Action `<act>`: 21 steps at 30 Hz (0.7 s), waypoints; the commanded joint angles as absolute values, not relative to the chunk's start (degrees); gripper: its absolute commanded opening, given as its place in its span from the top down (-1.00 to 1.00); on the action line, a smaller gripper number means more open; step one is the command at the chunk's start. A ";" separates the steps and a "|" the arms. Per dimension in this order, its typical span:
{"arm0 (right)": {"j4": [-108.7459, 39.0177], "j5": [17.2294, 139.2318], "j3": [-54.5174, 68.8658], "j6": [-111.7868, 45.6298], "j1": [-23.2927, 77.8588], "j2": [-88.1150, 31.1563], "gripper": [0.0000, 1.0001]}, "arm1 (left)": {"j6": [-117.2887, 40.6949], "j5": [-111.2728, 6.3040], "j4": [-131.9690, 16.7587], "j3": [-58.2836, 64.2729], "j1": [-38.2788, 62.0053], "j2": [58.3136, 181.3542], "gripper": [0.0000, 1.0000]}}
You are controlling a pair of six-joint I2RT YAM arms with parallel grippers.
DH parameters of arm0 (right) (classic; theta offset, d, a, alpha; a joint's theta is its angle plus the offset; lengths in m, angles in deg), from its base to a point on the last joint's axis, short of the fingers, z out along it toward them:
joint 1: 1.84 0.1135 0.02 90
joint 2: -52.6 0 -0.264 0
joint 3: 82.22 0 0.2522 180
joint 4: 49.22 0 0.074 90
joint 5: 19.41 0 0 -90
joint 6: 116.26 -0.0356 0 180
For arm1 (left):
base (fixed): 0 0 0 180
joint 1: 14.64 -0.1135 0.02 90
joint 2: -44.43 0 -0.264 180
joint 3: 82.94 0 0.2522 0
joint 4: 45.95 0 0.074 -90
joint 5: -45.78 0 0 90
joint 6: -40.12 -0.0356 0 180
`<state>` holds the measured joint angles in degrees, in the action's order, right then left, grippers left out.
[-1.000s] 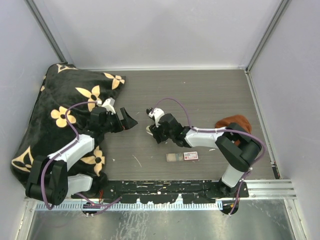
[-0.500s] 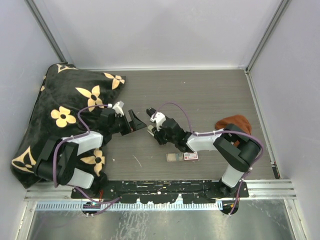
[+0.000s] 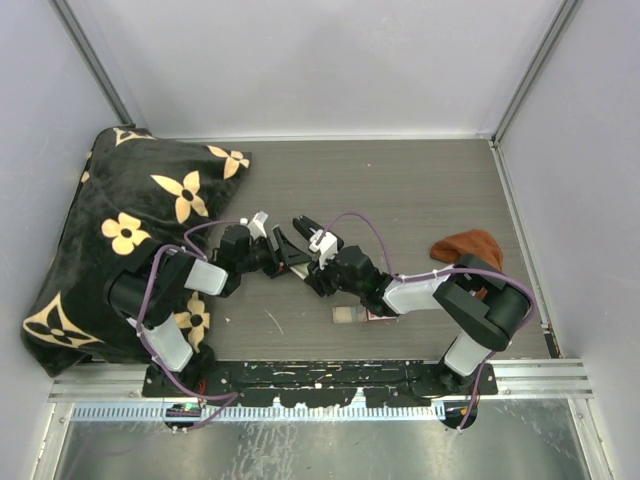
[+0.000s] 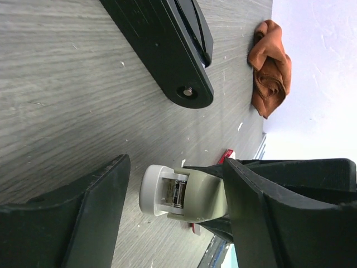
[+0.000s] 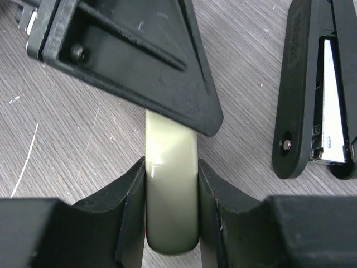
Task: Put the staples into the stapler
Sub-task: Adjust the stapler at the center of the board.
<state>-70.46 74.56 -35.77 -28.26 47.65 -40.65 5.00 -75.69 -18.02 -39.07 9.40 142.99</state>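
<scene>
1. Here, seen from above, a grey wood-grain worktop [image 3: 420, 190] has two robot arms reaching in from its near edge.
2. A black cushion with gold flowers [image 3: 110, 200] lies along the left side.
3. A rust-orange cloth [image 3: 468, 246] sits crumpled near the right edge.
4. The two arms meet tip to tip near the middle of the worktop.
5. A black stapler [image 4: 167, 50] lies hinged open on the worktop just beyond that meeting point, its silver channel showing.
6. The right fingers [image 5: 135, 187] are clamped on the long sides of a cream-green oblong [image 5: 170, 145].
7. The left fingers [image 3: 284, 250] stand wide, straddling the oblong's white end. One is close against it and the other stands clear.
8. The staples [image 3: 345, 315], a small silvery block, lie on the worktop nearer the arm bases, apart from both sets of fingers.
9. A tiny red-and-white box [image 3: 375, 315] lies just to the right of the staples, beside the right forearm.
</scene>
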 commanded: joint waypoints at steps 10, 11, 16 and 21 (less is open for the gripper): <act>-74.97 73.46 -34.66 -30.59 47.81 -38.46 0.91 | 9.91 -78.51 -9.97 -41.27 11.06 140.29 0.38; -74.73 73.24 -34.67 -30.52 47.81 -38.26 0.89 | 9.87 -78.55 -10.99 -41.19 11.11 139.79 0.40; -74.21 73.24 -34.22 -30.60 47.73 -38.65 0.95 | 9.94 -79.74 -12.09 -41.47 11.35 138.21 -0.26; -73.86 73.10 -33.63 -31.28 47.73 -39.13 0.97 | 9.80 -81.03 -13.11 -41.62 12.05 137.49 -0.44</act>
<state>-70.75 74.58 -35.79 -30.76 47.69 -40.63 9.50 -77.04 -14.32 -41.36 10.88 140.19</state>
